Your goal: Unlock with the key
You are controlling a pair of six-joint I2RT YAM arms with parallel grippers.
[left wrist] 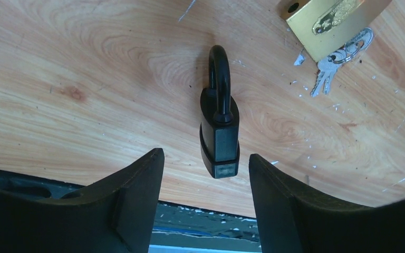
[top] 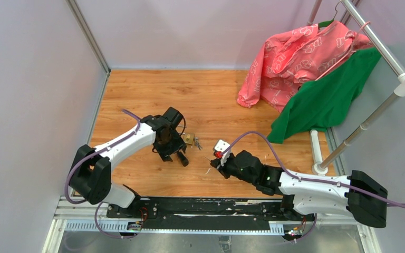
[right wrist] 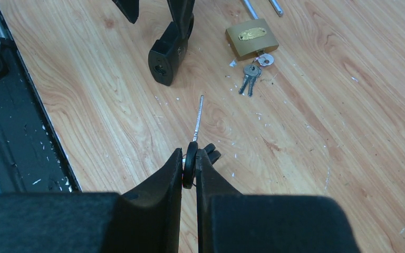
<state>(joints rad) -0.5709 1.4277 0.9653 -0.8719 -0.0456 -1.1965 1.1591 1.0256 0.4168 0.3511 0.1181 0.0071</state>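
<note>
Wooden tabletop (top: 216, 95) on my feed: left gripper (left wrist: 205, 158) spread either side of the black padlock (left wrist: 220, 132), right gripper (right wrist: 191, 157) clamped on the key (right wrist: 190, 167).

The light wooden worktop (top: 211, 95) has honey-brown grain with darker knots. The glossy black padlock (left wrist: 220, 137) is black all over, shackle included. At its two o'clock in the left wrist view, the rectangular brass padlock (left wrist: 332, 23) is golden yellow, and the small silver keys (left wrist: 327, 71) are pale grey. The right claw (right wrist: 190, 158) is matte black, and the slim key (right wrist: 198, 118) is black-headed and silver-bladed. At one o'clock in the top view, the pink cloth (top: 300, 52) carries white motifs beside the plain green cloth (top: 327, 100).
</note>
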